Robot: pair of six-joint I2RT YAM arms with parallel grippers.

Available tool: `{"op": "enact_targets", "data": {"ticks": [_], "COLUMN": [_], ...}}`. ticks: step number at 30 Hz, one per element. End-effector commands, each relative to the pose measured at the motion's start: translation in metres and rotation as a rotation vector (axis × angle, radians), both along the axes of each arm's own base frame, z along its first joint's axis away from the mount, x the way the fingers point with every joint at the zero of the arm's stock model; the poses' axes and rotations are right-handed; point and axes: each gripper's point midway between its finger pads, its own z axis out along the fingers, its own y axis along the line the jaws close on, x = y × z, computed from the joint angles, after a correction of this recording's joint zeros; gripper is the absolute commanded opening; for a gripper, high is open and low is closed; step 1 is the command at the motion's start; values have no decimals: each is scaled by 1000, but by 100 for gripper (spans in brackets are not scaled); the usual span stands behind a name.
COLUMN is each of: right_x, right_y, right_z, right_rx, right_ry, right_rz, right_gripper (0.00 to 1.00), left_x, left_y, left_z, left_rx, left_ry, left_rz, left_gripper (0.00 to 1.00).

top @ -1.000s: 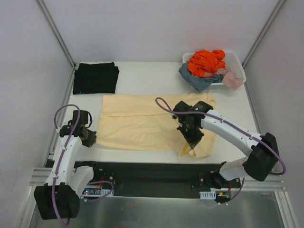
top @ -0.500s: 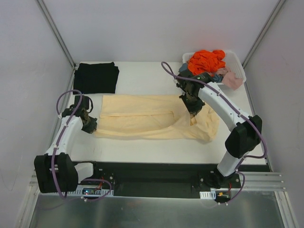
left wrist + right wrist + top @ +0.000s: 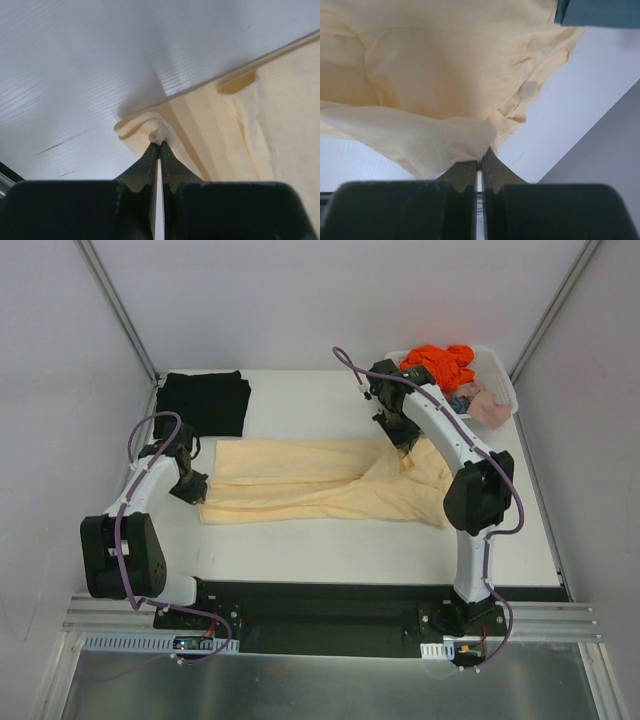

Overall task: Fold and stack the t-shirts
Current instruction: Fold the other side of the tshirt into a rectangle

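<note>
- Nearest my bases, the flat white table top (image 3: pixel 330 550) shows a bare strip in front of the cloth.
- The pale cream-yellow soft cloth t-shirt (image 3: pixel 300 495) lies across the middle of the table. It is doubled over into a long band running left to right.
- My left gripper (image 3: pixel 160 145) sits low at the band's left end. Its 2 black fingers are pressed together on a small bunched corner of the cream cloth.
- My right gripper (image 3: pixel 481 161) is over the far right part of the same shirt. Its jaws are pinched tight on a thin flap, and the cloth drapes down from them.
- Farther back on the left, the black folded t-shirt (image 3: pixel 203 403) lies flat in the far corner, just beyond the cream one and not touching it.
- In the far right corner, the white plastic slotted basket (image 3: pixel 505 390) holds a crumpled bright orange cloth (image 3: pixel 437 365) and a pink cloth (image 3: pixel 488 410).
</note>
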Motion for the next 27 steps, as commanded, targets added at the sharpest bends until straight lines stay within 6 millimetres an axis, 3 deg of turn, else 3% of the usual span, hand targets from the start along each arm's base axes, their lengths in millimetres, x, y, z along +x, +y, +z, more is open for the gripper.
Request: {"op": "enact_targets", "data": {"ticks": [1, 9, 15, 21, 22, 23, 24, 26, 27], "right_x": [26, 37, 56, 93, 113, 122, 134, 153, 161], "right_y": [-13, -20, -22, -19, -12, -10, -6, 4, 8], "right_z": [7, -7, -18, -34, -36, -35, -31, -34, -27], "right_rx": [-65, -62, -79, -116, -97, -103, -97, -71, -57], "right_ry": [-18, 2, -33, -126, -195, -232, -277, -324, -355], "right_rz": [68, 60, 51, 107, 122, 131, 135, 157, 157], "right_gripper": [1, 2, 2, 4, 4, 4, 8, 13, 23], "left_x": [19, 50, 71, 84, 86, 87, 88, 87, 86], "left_y": [11, 9, 11, 16, 15, 14, 13, 12, 12], "left_z": [7, 5, -4, -9, -9, -7, -5, -3, 2], "left_rx": [43, 28, 35, 57, 52, 50, 47, 41, 43], "left_ry": [-10, 1, 27, 41, 36, 30, 24, 18, 4], "left_rz": [-15, -69, -96, -107, -110, -117, -121, -138, -141], "left_gripper": [0, 0, 1, 30, 41, 58, 84, 99, 99]}}
